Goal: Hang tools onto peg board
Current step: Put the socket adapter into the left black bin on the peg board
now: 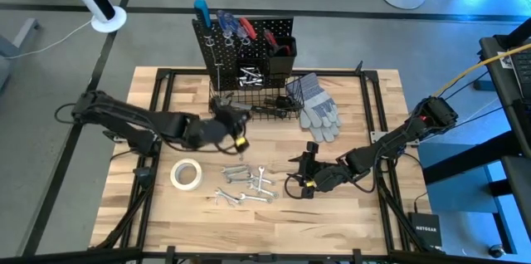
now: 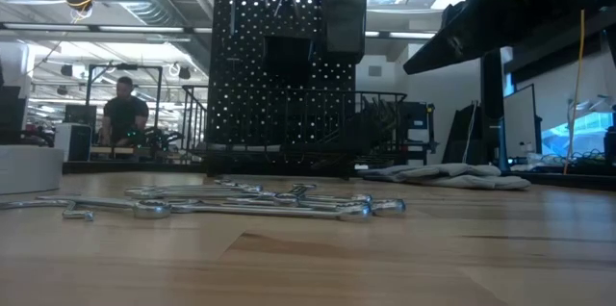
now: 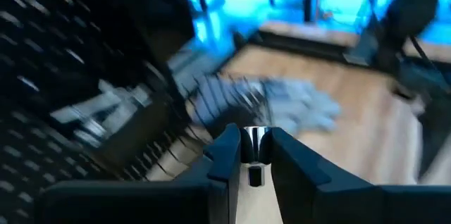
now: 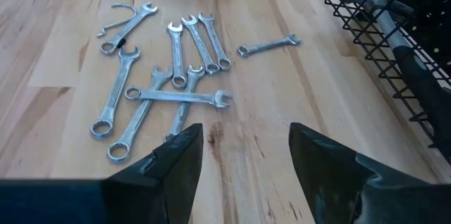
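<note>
The black peg board (image 1: 245,44) stands upright at the table's far side, with a wire basket (image 1: 257,102) at its base and red- and blue-handled tools on it. Several silver wrenches (image 4: 169,76) lie loose on the wood near the middle front, next to a white tape roll (image 1: 187,173). My left gripper (image 3: 252,143) hangs in front of the basket, above the table, shut on a small silver piece (image 3: 255,145). To the right of the pile my right gripper (image 4: 245,160) stands open with nothing between its fingers. My left gripper pinches a small silver part of a tool between its two fingers. The fingers hide the rest of it, so what kind of tool it is and which end it has cannot be told. The tool is lifted clear of the table.
A pair of grey work gloves (image 1: 318,106) lies to the right of the basket. Black frame rails (image 1: 158,114) run along the table's sides. Beyond the table, a person (image 2: 125,109) sits far back in the room.
</note>
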Action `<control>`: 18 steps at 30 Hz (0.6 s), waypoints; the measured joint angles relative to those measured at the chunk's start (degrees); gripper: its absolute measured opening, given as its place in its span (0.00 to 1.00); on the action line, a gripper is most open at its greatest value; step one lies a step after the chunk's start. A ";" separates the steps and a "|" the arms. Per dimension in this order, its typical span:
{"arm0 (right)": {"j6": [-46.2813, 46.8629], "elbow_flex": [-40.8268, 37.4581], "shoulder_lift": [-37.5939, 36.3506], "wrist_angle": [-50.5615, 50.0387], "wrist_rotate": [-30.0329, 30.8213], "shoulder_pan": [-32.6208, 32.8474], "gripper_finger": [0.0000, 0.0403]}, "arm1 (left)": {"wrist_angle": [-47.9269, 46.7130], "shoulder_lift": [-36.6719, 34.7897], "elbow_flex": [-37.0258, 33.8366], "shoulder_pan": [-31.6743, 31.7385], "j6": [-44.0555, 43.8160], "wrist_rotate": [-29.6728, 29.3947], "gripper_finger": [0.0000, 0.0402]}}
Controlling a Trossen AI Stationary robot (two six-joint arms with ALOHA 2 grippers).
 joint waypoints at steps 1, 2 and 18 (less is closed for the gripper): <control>0.00 0.00 0.00 -0.09 0.02 0.00 0.54 | 1.36 -0.74 0.00 1.14 1.62 -0.19 0.14; 0.00 0.00 0.00 0.01 0.01 0.00 0.54 | 2.72 -1.15 0.00 2.28 3.01 -0.24 0.14; 0.00 0.00 0.00 -0.25 0.01 0.00 0.54 | 9.96 1.31 0.00 19.83 13.60 8.20 0.15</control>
